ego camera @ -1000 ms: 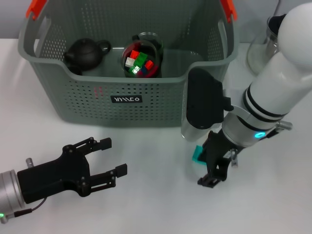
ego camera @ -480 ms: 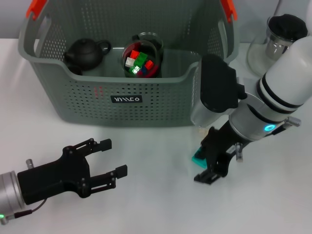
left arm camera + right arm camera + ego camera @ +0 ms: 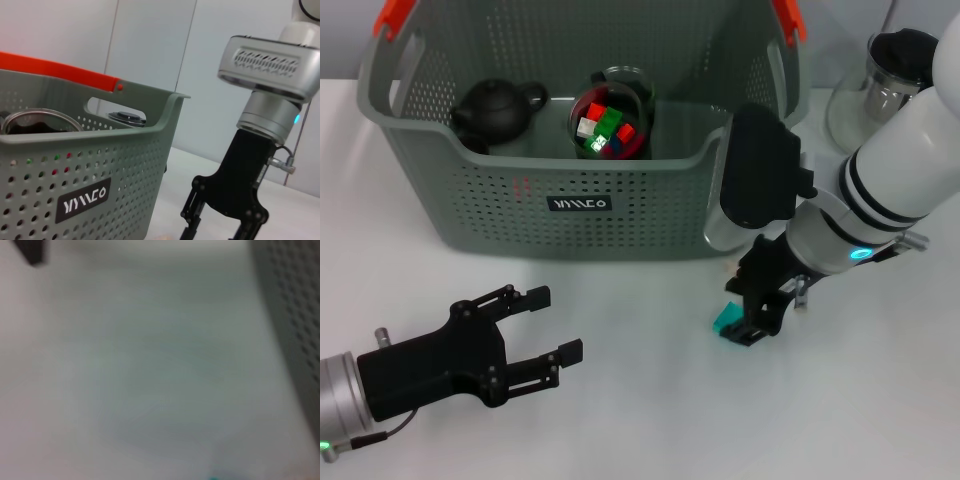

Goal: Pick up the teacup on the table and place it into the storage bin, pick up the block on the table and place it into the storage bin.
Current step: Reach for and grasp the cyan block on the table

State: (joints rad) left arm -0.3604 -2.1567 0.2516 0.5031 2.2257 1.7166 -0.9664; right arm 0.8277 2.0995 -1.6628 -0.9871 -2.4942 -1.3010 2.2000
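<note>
Block, teal, lies on the worktop beside the storage bin; the right pincer straddles it for the pickup, grip state unclear. Left pincer waits released nearby.

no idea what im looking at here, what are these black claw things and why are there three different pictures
It is a two-armed robot at a white table. The claws are its grippers. The head view looks down from the robot's head; the other two come from cameras on its wrists.

The right gripper is down over a small teal block; whether it grips the block cannot be seen. The left gripper rests open near the table's front.

The grey storage bin holds a black teapot and a glass cup of coloured blocks. A glass jar stands beside the bin.
</note>
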